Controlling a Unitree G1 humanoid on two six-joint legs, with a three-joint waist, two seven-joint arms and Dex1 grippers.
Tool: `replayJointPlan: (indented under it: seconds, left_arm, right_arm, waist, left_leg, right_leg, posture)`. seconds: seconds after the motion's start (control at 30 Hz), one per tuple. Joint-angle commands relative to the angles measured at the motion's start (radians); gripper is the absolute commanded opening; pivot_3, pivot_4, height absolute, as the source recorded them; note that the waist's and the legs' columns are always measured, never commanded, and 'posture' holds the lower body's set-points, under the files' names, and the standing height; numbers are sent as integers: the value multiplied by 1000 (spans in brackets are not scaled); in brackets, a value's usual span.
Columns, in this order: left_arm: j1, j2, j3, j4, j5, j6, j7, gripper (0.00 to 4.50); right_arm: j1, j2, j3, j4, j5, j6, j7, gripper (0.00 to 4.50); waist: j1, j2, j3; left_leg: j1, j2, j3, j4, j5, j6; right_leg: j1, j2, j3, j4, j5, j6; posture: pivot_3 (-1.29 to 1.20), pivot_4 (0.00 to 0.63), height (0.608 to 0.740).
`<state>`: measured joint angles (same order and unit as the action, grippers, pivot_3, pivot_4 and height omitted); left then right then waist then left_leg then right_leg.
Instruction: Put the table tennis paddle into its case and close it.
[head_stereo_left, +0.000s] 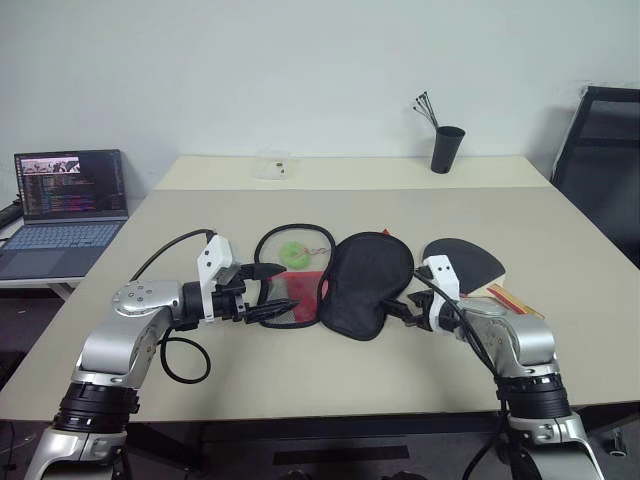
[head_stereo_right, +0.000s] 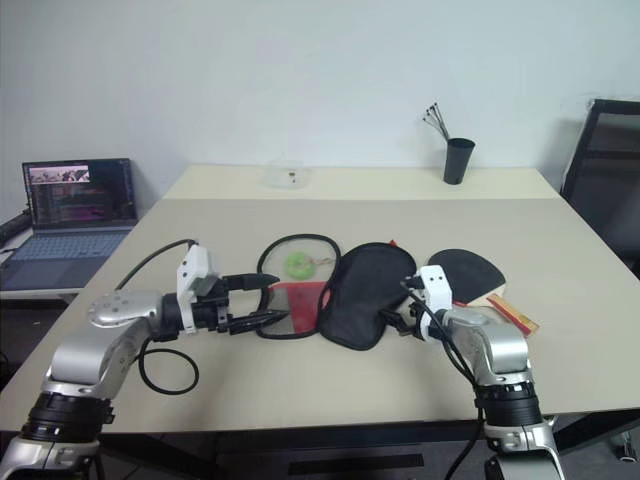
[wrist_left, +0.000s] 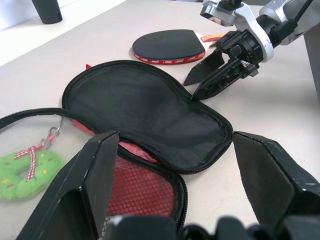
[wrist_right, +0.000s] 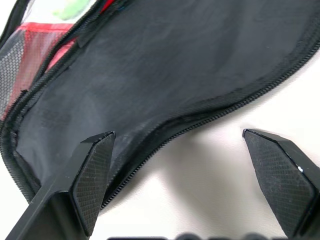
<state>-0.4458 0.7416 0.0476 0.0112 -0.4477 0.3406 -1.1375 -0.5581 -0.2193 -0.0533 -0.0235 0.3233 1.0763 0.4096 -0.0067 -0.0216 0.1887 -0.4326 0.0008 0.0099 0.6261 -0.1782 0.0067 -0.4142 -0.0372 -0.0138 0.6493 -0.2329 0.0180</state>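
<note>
Table tennis paddle (head_stereo_left: 462, 263) flat, handle toward right table edge

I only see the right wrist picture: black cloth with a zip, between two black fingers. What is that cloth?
Observer: It is one half of the case, unzipped and folded open flat on the table.
Operator: So where is the paddle?
Observer: The table tennis paddle lies on the table beside the case, just beyond the right gripper, not inside it.
Operator: And the other arm?
Observer: The left gripper, fingers open, is at the case's other half, the one with red mesh. A small green object lies in that half.
</note>
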Motion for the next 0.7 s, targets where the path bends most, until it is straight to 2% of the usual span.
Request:
replayJointPlan:
  seconds: [0.03, 0.2, 0.3, 0.47, 0.67, 0.7]
  left_arm:
    - [-21, 11, 31, -12, -2, -15, 4, 3892]
    - [-15, 8, 32, -20, -6, -16, 11, 3892]
    - [-12, 7, 32, -23, -7, -16, 15, 3892]
    - [-7, 8, 32, -28, -8, -16, 16, 3892]
    - [-3, 3, 21, -35, -5, -19, 13, 3892]
    - [-4, 2, 19, -35, -4, -20, 13, 3892]
  right_arm:
    - [-32, 36, 23, -6, 18, -25, -7, 4482]
    - [-44, 68, 58, 15, 9, -51, -13, 4482]
    - [-48, 64, 67, 25, 7, -67, -15, 3925]
    - [-51, 27, 58, 27, 18, -62, -2, 2337]
    - [-61, -45, 55, 39, 30, -45, 39, 182]
    - [-65, -55, 58, 44, 28, -47, 46, 13]
  waist:
    - [0, 0, 0]
    - [-2, 0, 0]
    - [-2, 0, 0]
    - [-2, 0, 0]
    - [-1, 0, 0]
    - [-1, 0, 0]
  left_leg:
    - [0, 0, 0, 0, 0, 0]
    - [0, 0, 0, 0, 0, 0]
    - [0, 0, 0, 0, 0, 0]
    - [0, 0, 0, 0, 0, 0]
    - [0, 0, 0, 0, 0, 0]
    - [0, 0, 0, 0, 0, 0]
  right_leg:
    - [0, 0, 0, 0, 0, 0]
    - [0, 0, 0, 0, 0, 0]
    - [0, 0, 0, 0, 0, 0]
    - [0, 0, 0, 0, 0, 0]
    - [0, 0, 0, 0, 0, 0]
    - [0, 0, 0, 0, 0, 0]
  posture:
    - [0, 150, 740]
    - [0, 150, 740]
    - [0, 150, 740]
    - [0, 150, 740]
    - [0, 150, 740]
    - [0, 150, 740]
